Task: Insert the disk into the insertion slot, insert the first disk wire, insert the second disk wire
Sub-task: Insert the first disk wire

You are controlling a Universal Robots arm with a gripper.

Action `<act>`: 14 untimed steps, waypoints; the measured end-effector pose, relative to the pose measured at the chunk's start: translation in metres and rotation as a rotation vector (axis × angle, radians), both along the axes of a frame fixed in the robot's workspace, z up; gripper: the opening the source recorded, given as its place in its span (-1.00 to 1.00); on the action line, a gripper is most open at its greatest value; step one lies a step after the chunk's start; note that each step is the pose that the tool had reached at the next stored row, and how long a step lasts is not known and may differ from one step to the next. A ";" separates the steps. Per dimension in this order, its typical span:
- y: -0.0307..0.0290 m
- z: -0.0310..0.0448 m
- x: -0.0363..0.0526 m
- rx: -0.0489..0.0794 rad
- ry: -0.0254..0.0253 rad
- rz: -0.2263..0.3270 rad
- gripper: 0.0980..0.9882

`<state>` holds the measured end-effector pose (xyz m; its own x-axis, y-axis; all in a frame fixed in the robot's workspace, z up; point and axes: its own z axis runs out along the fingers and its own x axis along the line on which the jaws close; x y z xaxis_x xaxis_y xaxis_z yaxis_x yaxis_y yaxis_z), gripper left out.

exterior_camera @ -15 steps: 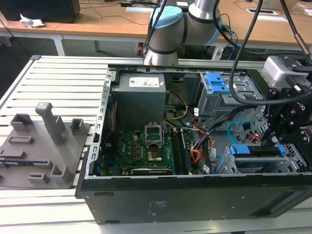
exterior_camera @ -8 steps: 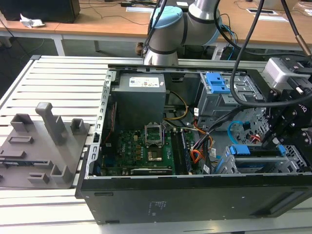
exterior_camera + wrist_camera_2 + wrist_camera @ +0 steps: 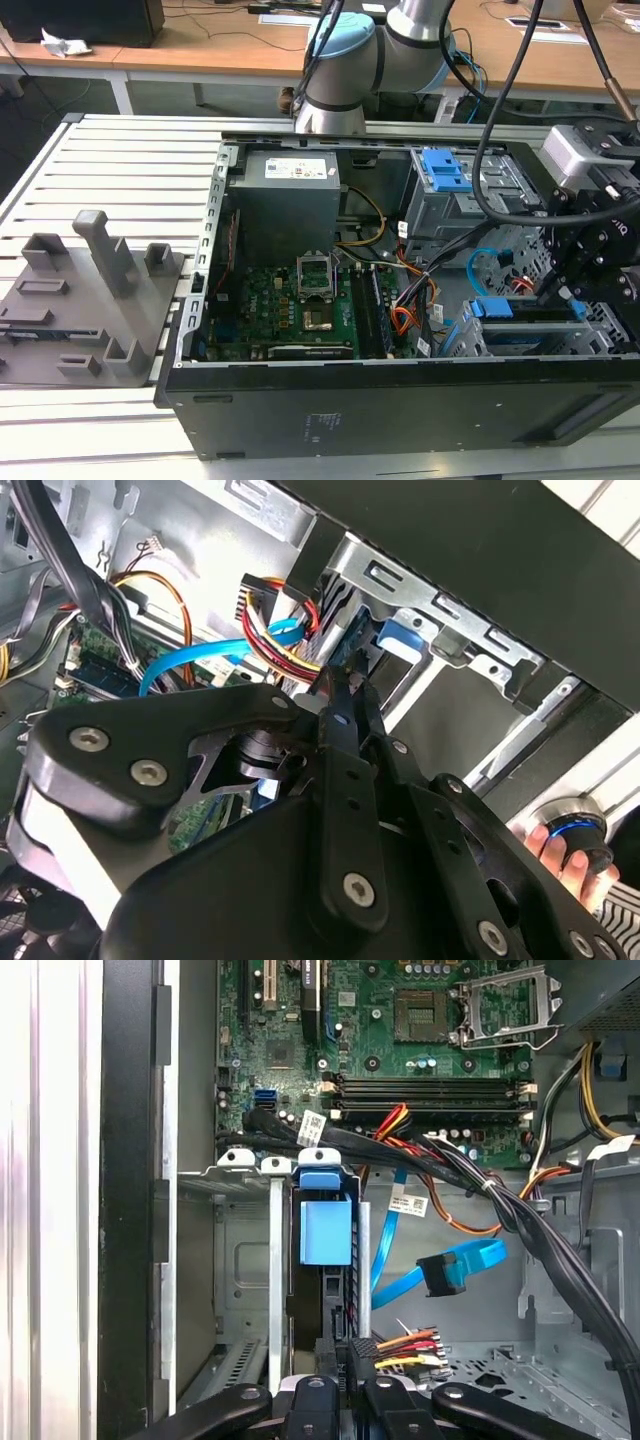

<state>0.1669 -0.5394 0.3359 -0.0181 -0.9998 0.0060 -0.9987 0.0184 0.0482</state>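
Observation:
The disk [image 3: 325,1228], marked by its blue carrier, sits edge-on inside the grey insertion slot [image 3: 245,1260] at the case's front corner. In the exterior view the disk [image 3: 496,308] lies at the exterior view's right, with my gripper [image 3: 567,296] just beside it. My gripper [image 3: 347,1358] is shut on the black plug of the first disk wire [image 3: 405,1345], an orange, red and yellow bundle, held at the disk's rear edge. The second disk wire [image 3: 452,1270], light blue, lies loose beside it with its plug free. In the second wrist view my gripper [image 3: 345,680] meets the first disk wire [image 3: 285,630] close to the blue carrier.
The motherboard [image 3: 300,300] and power supply [image 3: 285,205] fill the case's left half. A taller grey cage with a blue latch [image 3: 445,170] stands behind the bay. Thick black cables [image 3: 470,1175] cross above the bay. A person's hand [image 3: 560,855] holds a knob outside the case. A grey fixture [image 3: 90,290] stands on the table.

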 end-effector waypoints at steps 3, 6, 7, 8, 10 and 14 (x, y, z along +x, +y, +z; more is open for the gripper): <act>0.0000 -0.0008 0.0006 0.000 0.0004 0.000 -0.85; 0.0000 -0.0010 0.0006 0.000 0.0004 0.000 -0.85; 0.0000 -0.0010 0.0006 0.000 0.0004 0.000 -0.85; 0.0001 -0.0019 0.0005 0.003 0.0010 0.000 -0.85; 0.0000 -0.0018 0.0005 0.002 0.0005 0.000 -0.82; 0.0000 0.0028 0.0006 0.000 0.0004 0.000 -0.68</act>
<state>0.1675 -0.5394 0.3387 -0.0181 -0.9998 0.0057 -0.9986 0.0184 0.0486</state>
